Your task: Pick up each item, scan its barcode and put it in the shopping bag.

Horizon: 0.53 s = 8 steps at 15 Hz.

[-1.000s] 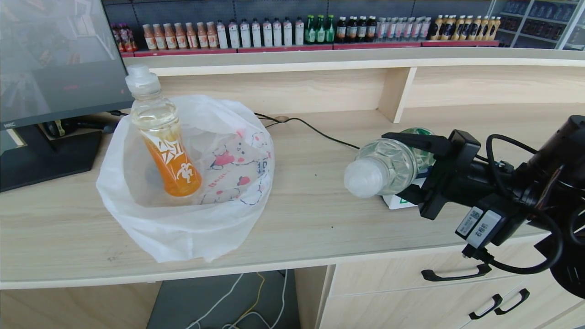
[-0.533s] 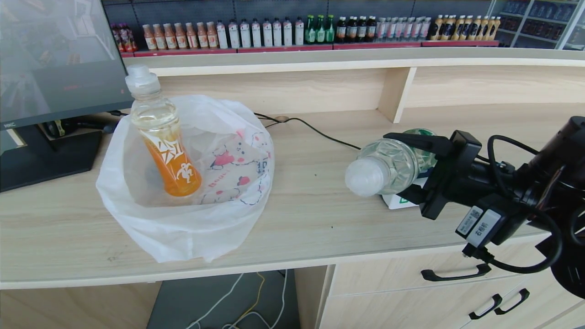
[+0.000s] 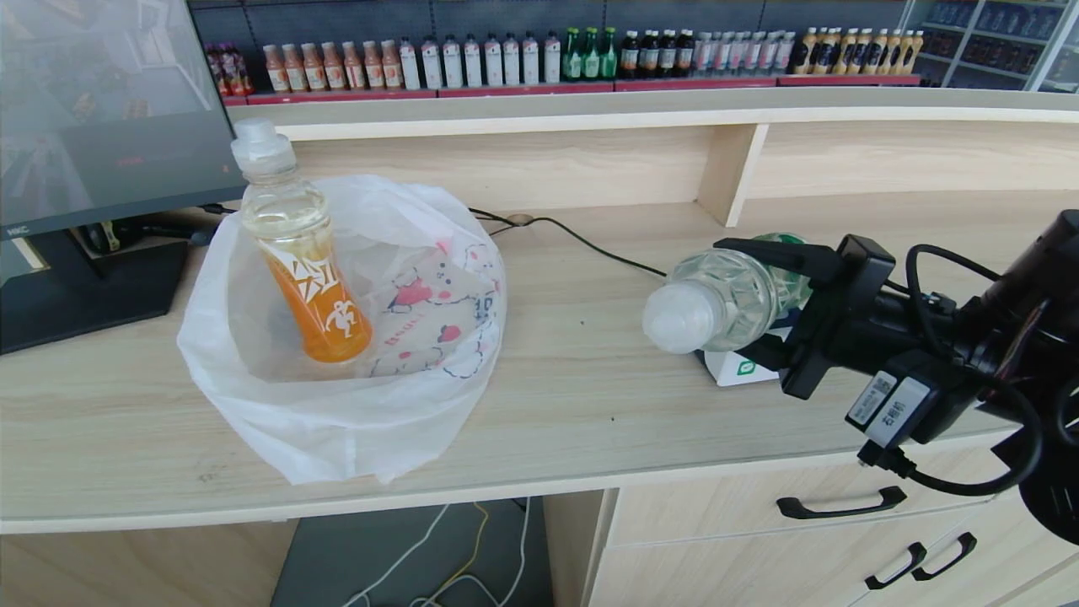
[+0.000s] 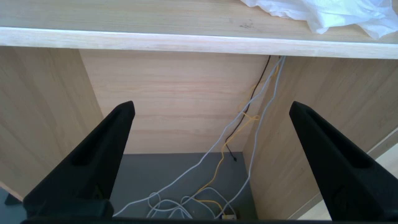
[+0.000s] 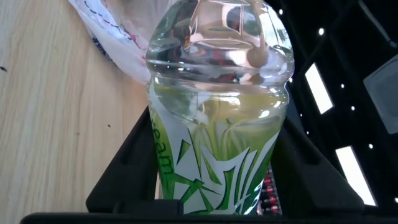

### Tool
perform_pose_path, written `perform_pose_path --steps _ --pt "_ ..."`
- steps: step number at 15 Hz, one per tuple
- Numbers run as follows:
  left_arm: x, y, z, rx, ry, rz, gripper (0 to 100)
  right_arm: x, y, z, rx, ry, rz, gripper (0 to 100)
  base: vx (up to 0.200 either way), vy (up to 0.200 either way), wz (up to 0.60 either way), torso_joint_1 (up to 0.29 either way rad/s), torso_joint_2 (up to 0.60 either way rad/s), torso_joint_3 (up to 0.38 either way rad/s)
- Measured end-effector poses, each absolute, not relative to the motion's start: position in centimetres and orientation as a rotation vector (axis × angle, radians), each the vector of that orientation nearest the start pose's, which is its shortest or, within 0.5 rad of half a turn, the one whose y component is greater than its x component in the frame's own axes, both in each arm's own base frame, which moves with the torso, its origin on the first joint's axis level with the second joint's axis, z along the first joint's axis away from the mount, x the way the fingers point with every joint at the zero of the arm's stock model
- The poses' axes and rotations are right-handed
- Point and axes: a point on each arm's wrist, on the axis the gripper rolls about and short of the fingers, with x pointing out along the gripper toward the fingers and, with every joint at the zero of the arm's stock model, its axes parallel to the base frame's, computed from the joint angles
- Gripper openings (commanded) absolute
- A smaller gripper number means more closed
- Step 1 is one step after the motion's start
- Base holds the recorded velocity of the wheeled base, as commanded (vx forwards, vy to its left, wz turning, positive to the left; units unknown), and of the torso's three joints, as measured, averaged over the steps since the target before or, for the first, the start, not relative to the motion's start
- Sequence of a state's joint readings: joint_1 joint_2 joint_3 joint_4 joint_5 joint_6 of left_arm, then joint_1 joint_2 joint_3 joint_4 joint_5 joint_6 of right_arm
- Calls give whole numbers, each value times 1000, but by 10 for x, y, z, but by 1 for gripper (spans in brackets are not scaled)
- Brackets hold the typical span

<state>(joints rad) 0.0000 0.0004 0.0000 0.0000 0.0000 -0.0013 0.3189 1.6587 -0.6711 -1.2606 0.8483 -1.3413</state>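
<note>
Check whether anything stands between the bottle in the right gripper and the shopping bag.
Nothing visible does. The right gripper holds the clear bottle sideways, cap toward the shopping bag, with bare counter between them. A black cable lies farther back, off that line. An orange drink bottle stands in the bag's left side.

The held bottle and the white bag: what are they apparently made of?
The clear ribbed bottle with green label: likely thin glossy plastic; its faceted wall is see-through and shiny. The white shopping bag: probably thin plastic film, semi-transparent and crumpled.
</note>
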Motion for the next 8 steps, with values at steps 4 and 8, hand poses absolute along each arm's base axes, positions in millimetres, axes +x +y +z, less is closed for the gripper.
perform_pose_path --steps 4,8 --pt "-23 0 75 -1 0 0 100 251 100 237 -1143 -998 799 0 0 0 0 0 0 0" --pt "-23 0 75 -1 0 0 100 236 96 266 -964 -951 769 0 0 0 0 0 0 0"
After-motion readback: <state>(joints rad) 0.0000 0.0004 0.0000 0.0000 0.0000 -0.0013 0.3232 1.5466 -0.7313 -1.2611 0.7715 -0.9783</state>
